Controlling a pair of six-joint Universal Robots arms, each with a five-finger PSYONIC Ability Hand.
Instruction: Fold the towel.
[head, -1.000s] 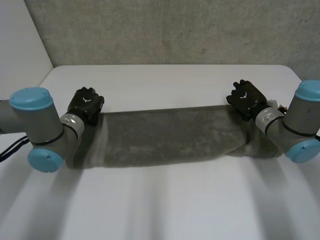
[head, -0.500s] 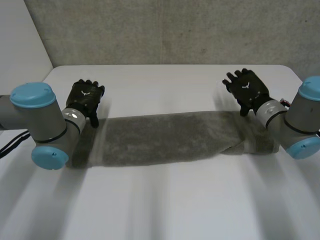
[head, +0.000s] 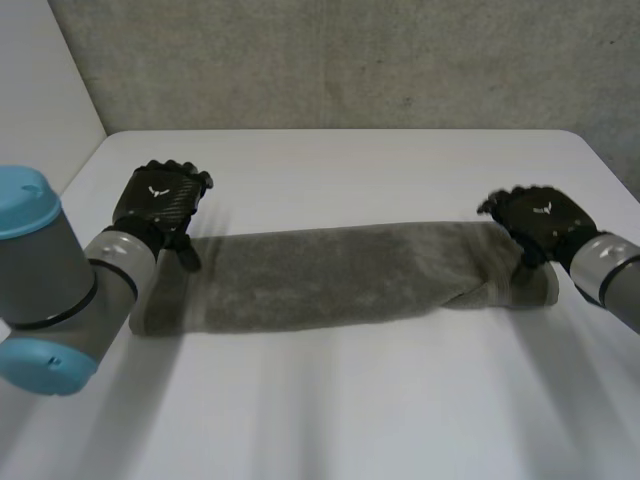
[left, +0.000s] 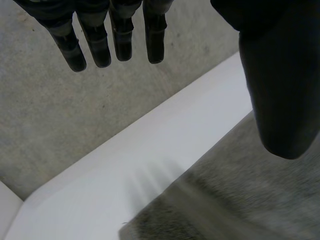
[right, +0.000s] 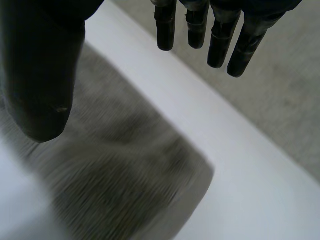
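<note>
A grey towel (head: 330, 275) lies folded into a long band across the white table (head: 350, 170). My left hand (head: 160, 205) hovers over the towel's left end, open, fingers (left: 115, 35) straight and holding nothing. The towel (left: 240, 200) lies below its thumb (left: 280, 90). My right hand (head: 540, 222) hangs over the towel's right end, open too, with fingers (right: 215, 35) spread and thumb (right: 40, 75) apart. Under that palm the towel (right: 115, 165) shows a rumpled corner.
A grey concrete wall (head: 330, 60) stands behind the table's far edge. Bare table (head: 340, 410) stretches in front of the towel. The table's right far corner (head: 585, 145) is rounded, close to my right hand.
Both hands have let go of the towel's far edge, spread their fingers and drawn back toward me. The towel has settled flat as a folded band.
</note>
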